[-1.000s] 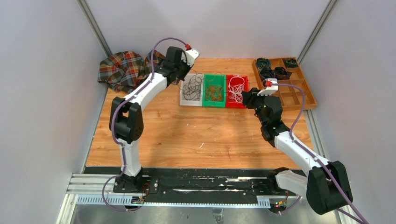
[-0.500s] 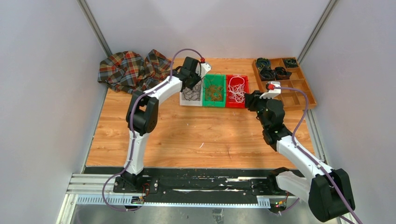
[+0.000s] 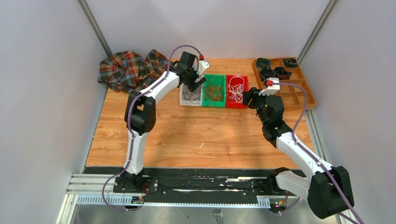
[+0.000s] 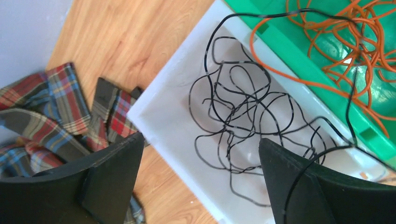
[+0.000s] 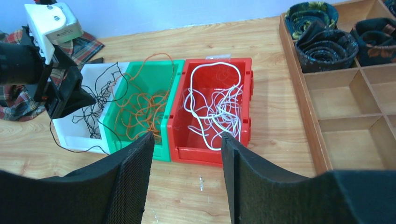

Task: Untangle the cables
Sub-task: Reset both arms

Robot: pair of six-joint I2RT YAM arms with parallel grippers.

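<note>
The left claw [image 4: 201, 151] hangs released over the white bin [image 4: 159, 116], where the black cables [image 4: 243, 116] lie in a loose snarl. One strand lies across its right finger and another strays into the green bin [image 5: 154, 65] among the orange cables [image 5: 140, 105]. Lifting away could drag that strand out and knot the colours together. The right claw [image 5: 187, 140] is spread and empty before the red bin [image 5: 201, 154] of white cables [image 5: 215, 112].

Enclosure: plain pale-grey wall panels [image 3: 42, 116] on three sides, joined by slim metal corner posts [image 3: 95, 28]. Table: warm wood-grain tabletop [image 3: 196, 135]; black base plate [image 3: 205, 184] along near edge. Lighting even.
</note>
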